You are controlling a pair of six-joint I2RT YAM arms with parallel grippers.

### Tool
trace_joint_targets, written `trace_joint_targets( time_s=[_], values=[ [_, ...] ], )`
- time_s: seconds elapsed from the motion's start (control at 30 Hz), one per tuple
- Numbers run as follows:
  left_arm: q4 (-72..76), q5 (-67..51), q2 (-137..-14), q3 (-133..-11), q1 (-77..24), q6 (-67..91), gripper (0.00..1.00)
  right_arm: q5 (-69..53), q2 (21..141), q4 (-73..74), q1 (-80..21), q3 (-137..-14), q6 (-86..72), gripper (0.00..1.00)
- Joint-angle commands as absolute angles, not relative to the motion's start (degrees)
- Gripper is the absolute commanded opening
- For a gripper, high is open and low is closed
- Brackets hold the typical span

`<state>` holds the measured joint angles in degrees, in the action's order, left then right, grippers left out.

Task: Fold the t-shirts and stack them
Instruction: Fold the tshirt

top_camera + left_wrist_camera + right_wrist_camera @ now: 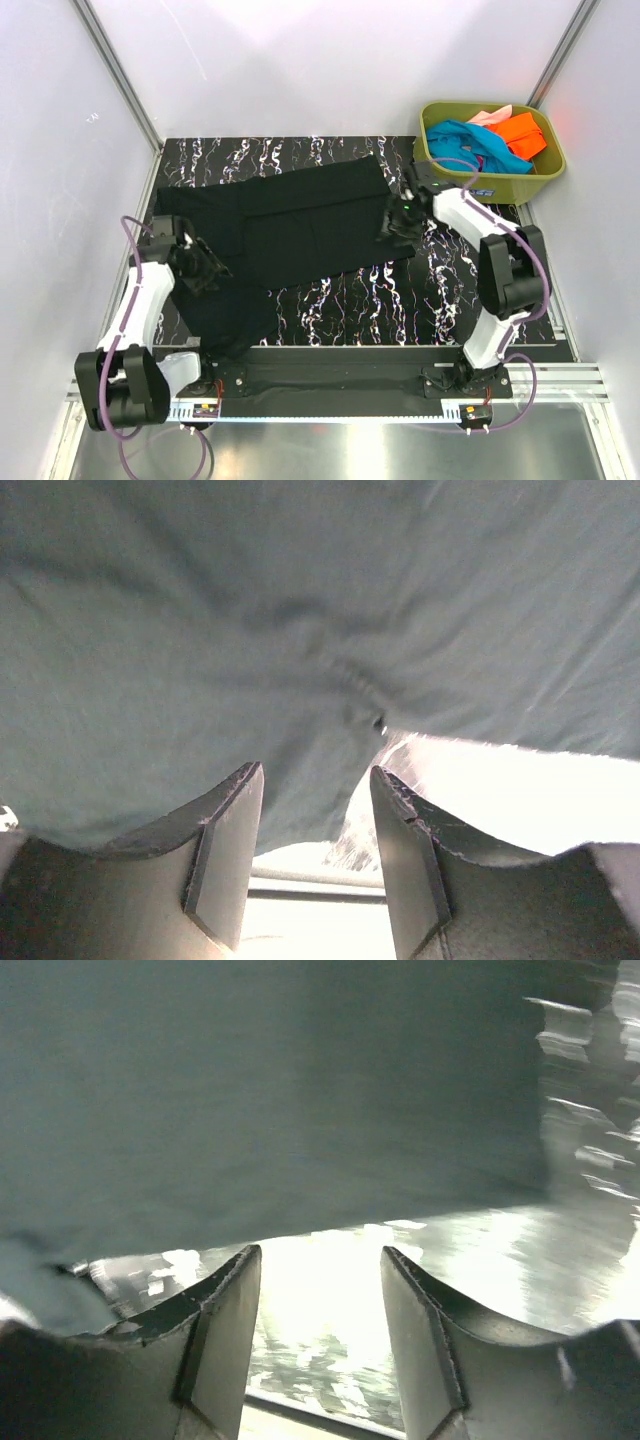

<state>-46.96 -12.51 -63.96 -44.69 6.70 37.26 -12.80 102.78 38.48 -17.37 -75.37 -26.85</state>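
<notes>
A large black t-shirt (300,225) lies spread across the marbled table, with one part trailing toward the near left. My left gripper (207,268) sits over its left side and my right gripper (398,222) at its right edge. In the left wrist view the left gripper (315,772) stands open, the dark cloth (250,630) just past its fingertips and nothing between them. The right gripper (320,1253) is open too, at the shirt's edge (280,1090), over bare table. Teal (462,140), orange (520,135) and pink (490,117) t-shirts lie bunched in the tub.
An olive-green tub (500,186) stands at the back right corner, just behind the right arm. The black marbled tabletop (400,300) shows in front of the shirt. White walls with metal posts close in the left, right and back sides.
</notes>
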Motion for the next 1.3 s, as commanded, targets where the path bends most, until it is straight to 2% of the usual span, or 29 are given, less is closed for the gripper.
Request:
trace_joint_targets(
  time_s=[0.0, 0.1, 0.3, 0.5, 0.67, 0.9, 1.27],
  values=[
    [-43.8, -7.7, -64.3, -43.7, 4.0, 41.1, 0.52, -8.5, 101.0, 40.0, -15.6, -72.2, -23.6, 0.59],
    [-43.6, -4.4, -70.2, -48.1, 3.3, 38.6, 0.52, -8.2, 102.3, 38.7, -14.0, -72.7, -22.6, 0.59],
    [-43.7, -0.7, -84.6, -68.3, 3.3, 34.3, 0.54, -5.7, 105.6, 39.4, -13.9, -75.3, -19.6, 0.60],
    [-44.1, -1.5, -101.8, -78.6, 3.4, 31.9, 0.57, -4.5, 106.9, 38.4, -13.9, -75.3, -20.2, 0.61],
    [-41.5, -0.6, -109.8, -82.0, 3.4, 30.9, 0.58, -1.0, 109.4, 37.3, -13.9, -76.5, -20.7, 0.61],
    [-42.3, -3.2, -124.3, -93.2, 3.1, 28.7, 0.58, 3.2, 112.8, 39.1, -13.9, -78.1, -21.6, 0.60],
    [-52.0, -6.9, -139.0, -121.4, 1.5, 23.5, 0.58, 5.9, 114.1, 40.5, -13.8, -78.0, -24.0, 0.61]
  ],
)
